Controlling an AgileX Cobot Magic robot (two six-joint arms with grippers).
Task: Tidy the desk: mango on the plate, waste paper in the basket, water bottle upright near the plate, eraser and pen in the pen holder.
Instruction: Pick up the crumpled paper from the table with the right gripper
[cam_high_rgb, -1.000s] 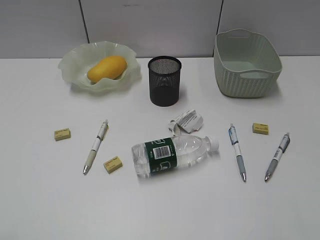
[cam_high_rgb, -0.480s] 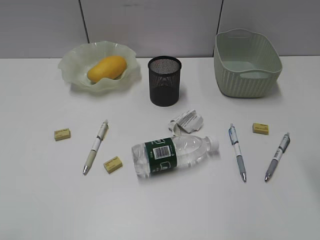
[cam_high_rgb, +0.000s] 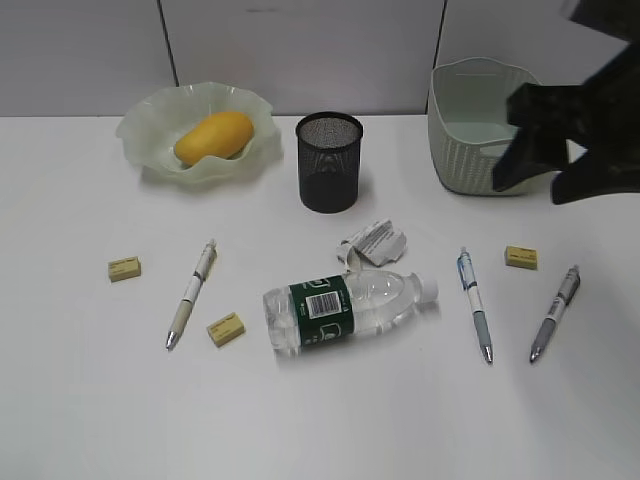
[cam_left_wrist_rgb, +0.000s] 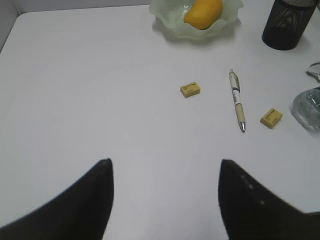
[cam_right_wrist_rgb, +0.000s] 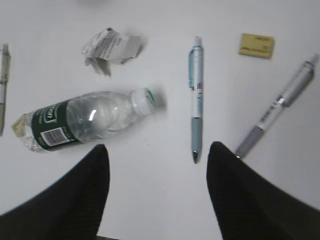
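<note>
The mango (cam_high_rgb: 213, 137) lies in the wavy-rimmed plate (cam_high_rgb: 150, 125) at the back left. The black mesh pen holder (cam_high_rgb: 329, 165) stands mid-back, with the basket (cam_high_rgb: 470, 150) to its right. The water bottle (cam_high_rgb: 340, 308) lies on its side at the centre, and the waste paper (cam_high_rgb: 373, 242) sits just behind it. Three pens (cam_high_rgb: 192, 292) (cam_high_rgb: 474, 302) (cam_high_rgb: 555, 312) and three erasers (cam_high_rgb: 124, 268) (cam_high_rgb: 226, 329) (cam_high_rgb: 521, 257) lie scattered on the desk. My right gripper (cam_high_rgb: 528, 188) hangs open in front of the basket, above the right pens (cam_right_wrist_rgb: 196, 95). My left gripper (cam_left_wrist_rgb: 165, 161) is open over bare desk.
The desk (cam_high_rgb: 90, 400) is a plain white top with a grey panelled wall behind it. In the left wrist view the nearest eraser (cam_left_wrist_rgb: 190, 89) and pen (cam_left_wrist_rgb: 236, 99) lie well ahead of the fingers.
My right arm has come into the exterior view at the upper right, in front of the basket. Nothing on the desk has moved.
</note>
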